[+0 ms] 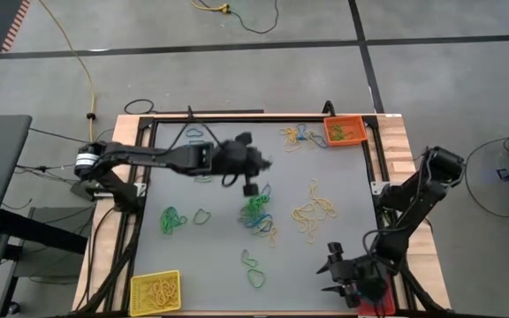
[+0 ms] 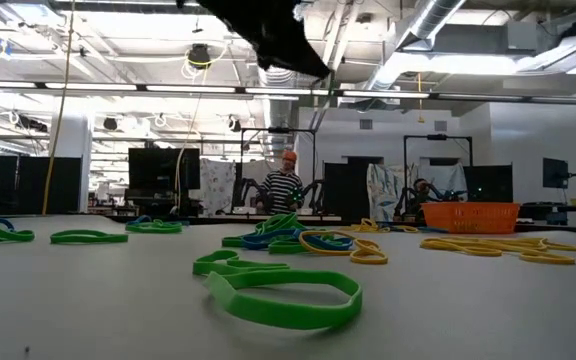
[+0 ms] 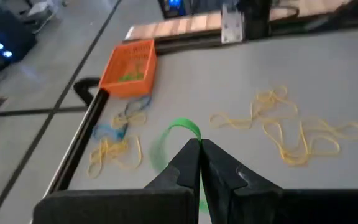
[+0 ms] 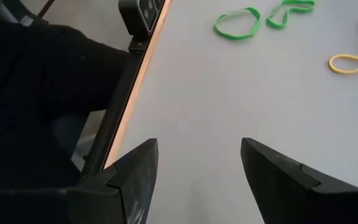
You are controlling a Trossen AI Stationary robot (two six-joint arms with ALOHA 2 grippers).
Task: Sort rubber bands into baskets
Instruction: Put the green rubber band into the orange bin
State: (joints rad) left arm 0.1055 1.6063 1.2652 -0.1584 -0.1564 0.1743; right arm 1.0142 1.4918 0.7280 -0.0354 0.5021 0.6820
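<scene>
We judge the main risk to lie with the thin green rubber loop pinched between the closed tips of the left gripper, which hangs above the middle of the grey table over a tangled pile of green and blue rubber bands: the hold is only at the fingertips, so a quick swing toward the small orange plastic basket at the far corner could shake the loop loose short of the rim, or let it spring out on release. We cannot tell whether a second band trails from it. The right gripper waits low at the near right edge, jaws spread wide and holding nothing. The yellow plastic basket sits at the near left corner; the red basket we can barely make out behind the right arm. Yellow rubber loops lie tangled in clumps.
</scene>
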